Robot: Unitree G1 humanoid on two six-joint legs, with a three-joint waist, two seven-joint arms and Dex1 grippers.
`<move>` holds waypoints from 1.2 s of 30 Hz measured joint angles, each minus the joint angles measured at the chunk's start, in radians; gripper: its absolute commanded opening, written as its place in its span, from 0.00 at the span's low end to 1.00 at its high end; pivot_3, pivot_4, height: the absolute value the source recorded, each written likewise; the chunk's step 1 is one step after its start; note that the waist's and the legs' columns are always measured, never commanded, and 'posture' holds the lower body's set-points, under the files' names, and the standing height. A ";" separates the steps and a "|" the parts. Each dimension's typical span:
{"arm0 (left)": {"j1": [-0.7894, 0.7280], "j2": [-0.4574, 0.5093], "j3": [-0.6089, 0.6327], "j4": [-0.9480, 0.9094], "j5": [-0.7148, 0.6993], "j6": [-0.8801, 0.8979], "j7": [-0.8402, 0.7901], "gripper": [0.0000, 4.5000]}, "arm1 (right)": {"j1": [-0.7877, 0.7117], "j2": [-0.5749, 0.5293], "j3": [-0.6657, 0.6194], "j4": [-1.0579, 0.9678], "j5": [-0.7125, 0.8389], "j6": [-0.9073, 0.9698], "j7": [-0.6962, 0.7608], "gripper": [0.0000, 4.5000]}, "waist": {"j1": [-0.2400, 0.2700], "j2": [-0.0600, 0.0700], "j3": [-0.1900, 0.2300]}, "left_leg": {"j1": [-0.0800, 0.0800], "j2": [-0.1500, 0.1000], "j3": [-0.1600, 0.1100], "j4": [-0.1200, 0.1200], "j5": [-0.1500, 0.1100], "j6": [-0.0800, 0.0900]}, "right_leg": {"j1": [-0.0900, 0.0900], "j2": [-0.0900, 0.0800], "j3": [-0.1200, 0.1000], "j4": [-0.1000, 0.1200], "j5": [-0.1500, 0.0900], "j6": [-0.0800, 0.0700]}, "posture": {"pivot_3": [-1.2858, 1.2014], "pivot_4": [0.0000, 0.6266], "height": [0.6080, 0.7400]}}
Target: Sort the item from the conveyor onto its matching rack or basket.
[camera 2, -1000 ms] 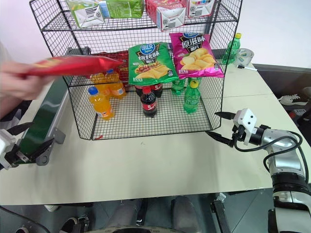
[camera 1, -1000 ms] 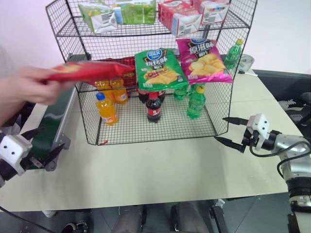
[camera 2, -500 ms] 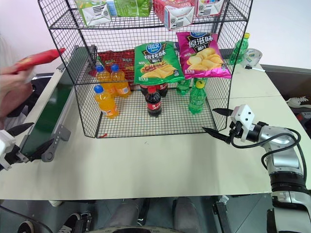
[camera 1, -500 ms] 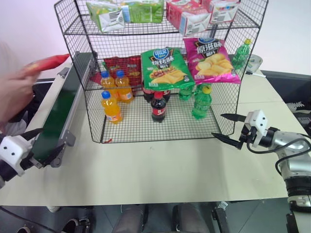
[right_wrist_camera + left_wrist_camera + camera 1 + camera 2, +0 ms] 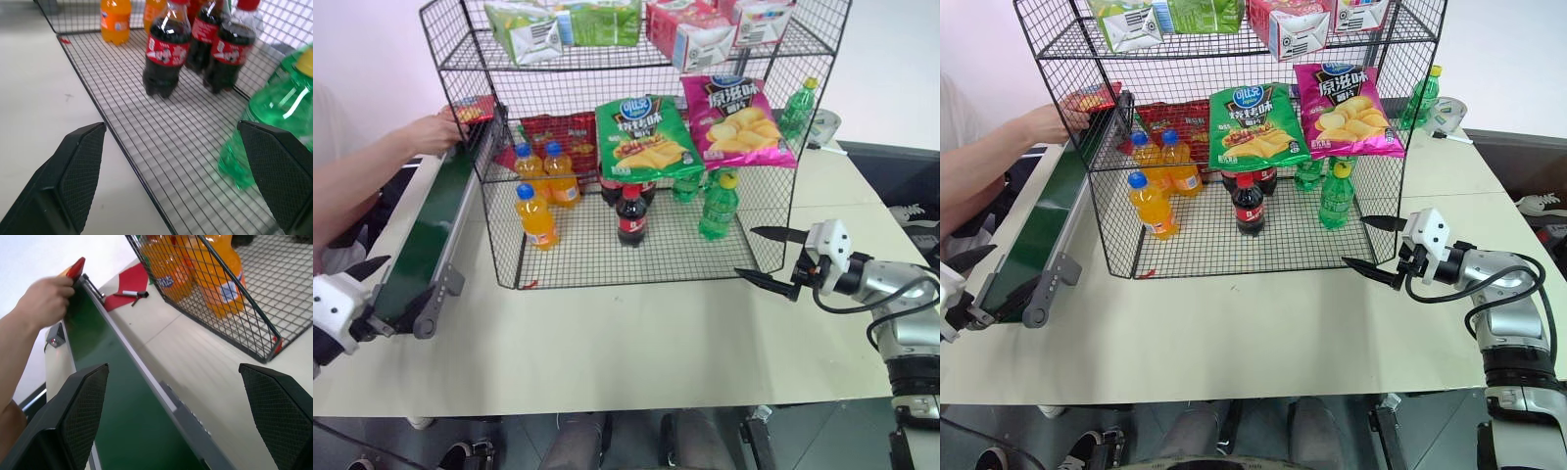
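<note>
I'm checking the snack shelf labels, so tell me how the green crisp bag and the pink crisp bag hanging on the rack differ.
The green crisp bag has a green wrapper; the pink crisp bag is magenta. The green bag hangs nearer the middle of the rack, the pink one toward the robot's right and a little higher. The green bag fronts the cola bottles, the pink one the green bottles. Both show a round blue logo, yellow crisps, and face outward at a tilt.
</note>
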 measured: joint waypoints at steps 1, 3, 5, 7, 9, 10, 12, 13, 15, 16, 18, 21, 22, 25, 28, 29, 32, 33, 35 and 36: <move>0.000 0.000 0.000 0.000 0.001 -0.004 0.007 0.98 | 0.000 0.002 0.005 -0.006 0.001 0.000 0.001 1.00 | 0.000 0.000 0.000 | 0.000 0.000 0.000 0.000 0.000 0.000 | 0.000 0.000 0.000 0.000 0.000 0.000 | 0.52 0.24 1.00; 0.000 0.000 0.000 0.001 0.011 -0.015 0.015 0.98 | 0.002 0.005 0.015 -0.020 0.006 0.011 0.004 1.00 | 0.000 0.000 0.000 | 0.000 0.000 0.000 0.000 0.000 0.000 | 0.000 0.000 0.000 0.000 0.000 0.000 | 0.52 0.24 1.00; -0.002 0.001 0.000 0.005 0.026 -0.024 0.029 0.98 | 0.002 0.013 0.020 -0.039 0.014 0.030 0.009 1.00 | 0.000 0.000 0.000 | 0.000 0.000 0.000 0.000 0.000 0.000 | 0.000 0.000 0.000 0.000 0.000 0.000 | 0.52 0.24 1.00; -0.003 0.001 0.000 0.010 0.034 -0.032 0.032 0.98 | 0.002 0.017 0.026 -0.040 0.020 0.030 0.015 1.00 | 0.000 0.000 0.000 | 0.000 0.000 0.000 0.000 0.000 0.000 | 0.000 0.000 0.000 0.000 0.000 0.000 | 0.52 0.24 1.00; 0.000 0.001 0.000 0.013 0.040 -0.044 0.036 0.98 | 0.002 0.020 0.028 -0.040 0.022 0.030 0.020 1.00 | 0.000 0.000 0.000 | 0.000 0.000 0.000 0.000 0.000 0.000 | 0.000 0.000 0.000 0.000 0.000 0.000 | 0.52 0.24 1.00; 0.002 0.001 0.000 0.014 0.043 -0.051 0.038 0.98 | 0.002 0.020 0.028 -0.040 0.022 0.030 0.022 1.00 | 0.000 0.000 0.000 | 0.000 0.000 0.000 0.000 0.000 0.000 | 0.000 0.000 0.000 0.000 0.000 0.000 | 0.52 0.24 1.00; 0.010 0.001 0.000 0.016 0.064 -0.073 0.045 0.98 | 0.002 0.020 0.028 -0.040 0.026 0.032 0.024 1.00 | 0.000 0.000 0.000 | 0.000 0.000 0.001 0.000 0.000 0.000 | -0.001 0.000 0.000 0.000 0.000 0.000 | 0.52 0.24 1.00; 0.012 0.001 0.000 0.022 0.068 -0.082 0.047 0.98 | 0.002 0.022 0.028 -0.040 0.031 0.032 0.025 1.00 | 0.000 0.000 0.000 | 0.000 0.000 0.001 0.000 0.000 0.000 | -0.001 0.000 0.001 0.000 0.000 0.000 | 0.52 0.24 1.00; 0.016 0.000 0.000 0.034 0.075 -0.092 0.053 0.98 | 0.002 0.027 0.028 -0.040 0.039 0.035 0.030 1.00 | 0.000 0.000 0.000 | 0.000 0.000 0.001 0.000 0.000 0.000 | -0.001 0.000 0.001 0.000 0.000 0.000 | 0.52 0.24 1.00; 0.017 0.001 0.000 0.038 0.082 -0.099 0.058 0.98 | 0.002 0.029 0.029 -0.040 0.043 0.036 0.034 1.00 | 0.000 0.000 0.000 | 0.000 0.000 0.001 0.000 0.000 0.000 | -0.001 0.000 0.001 0.000 0.000 0.000 | 0.52 0.24 1.00; 0.021 0.001 0.000 0.049 0.109 -0.133 0.077 0.98 | 0.004 0.031 0.030 -0.048 0.059 0.053 0.055 1.00 | 0.000 0.000 0.000 | 0.000 0.000 0.001 0.000 0.000 0.000 | -0.001 0.000 0.001 0.000 0.000 0.000 | 0.52 0.24 1.00; 0.027 0.006 0.000 0.073 0.168 -0.190 0.124 0.98 | 0.053 0.031 0.039 -0.133 0.103 0.087 0.101 1.00 | 0.001 0.000 0.000 | 0.000 0.001 0.001 -0.001 0.000 0.000 | -0.001 0.000 0.001 0.000 0.000 0.000 | 0.52 0.24 1.00; 0.036 0.012 0.002 0.090 0.205 -0.220 0.153 0.98 | 0.085 0.032 0.051 -0.188 0.125 0.112 0.109 1.00 | 0.001 0.000 0.000 | -0.001 0.001 0.001 -0.001 0.000 0.000 | -0.001 0.000 0.001 0.000 0.000 0.000 | 0.52 0.24 1.00; 0.053 0.019 0.013 0.122 0.280 -0.293 0.215 0.98 | 0.130 0.051 0.092 -0.294 0.153 0.159 0.112 1.00 | 0.000 0.000 0.000 | -0.001 0.001 0.001 -0.001 0.000 0.001 | -0.002 0.000 0.001 0.000 0.000 0.000 | 0.52 0.24 1.00; 0.136 0.065 0.053 0.132 0.486 -0.500 0.339 0.98 | 0.127 0.082 0.114 -0.336 0.158 0.180 0.079 1.00 | -0.002 -0.005 -0.002 | -0.001 0.001 0.002 -0.001 -0.001 0.001 | -0.002 0.000 0.002 0.000 0.001 -0.001 | 0.52 0.24 1.00; 0.158 0.072 0.070 0.132 0.538 -0.549 0.372 0.98 | 0.125 0.085 0.117 -0.338 0.158 0.185 0.073 1.00 | 0.000 -0.005 -0.002 | -0.001 0.001 0.003 -0.001 -0.001 0.001 | -0.002 0.000 0.003 -0.001 0.001 -0.001 | 0.52 0.24 1.00; 0.212 0.075 0.106 0.161 0.663 -0.653 0.484 0.98 | 0.120 0.102 0.133 -0.338 0.157 0.187 0.057 1.00 | 0.005 -0.005 -0.002 | -0.001 0.001 0.003 -0.001 -0.001 0.002 | -0.002 0.000 0.003 -0.002 0.001 -0.001 | 0.52 0.24 1.00; 0.225 0.074 0.108 0.176 0.685 -0.666 0.513 0.98 | 0.116 0.107 0.140 -0.338 0.156 0.187 0.054 1.00 | 0.007 -0.004 -0.002 | -0.001 0.001 0.003 -0.001 -0.001 0.002 | -0.002 0.001 0.003 -0.002 0.001 -0.001 | 0.52 0.24 1.00; 0.241 0.074 0.109 0.205 0.712 -0.680 0.559 0.98 | 0.110 0.111 0.146 -0.338 0.154 0.187 0.051 1.00 | 0.009 -0.005 -0.002 | -0.001 0.001 0.003 -0.001 -0.001 0.002 | -0.003 0.001 0.003 -0.002 0.001 0.000 | 0.52 0.24 1.00; 0.244 0.075 0.109 0.216 0.719 -0.683 0.582 0.98 | 0.105 0.111 0.146 -0.337 0.153 0.187 0.050 1.00 | 0.010 -0.005 -0.002 | -0.001 0.001 0.003 -0.001 -0.001 0.002 | -0.003 0.001 0.003 -0.002 0.001 0.000 | 0.52 0.24 1.00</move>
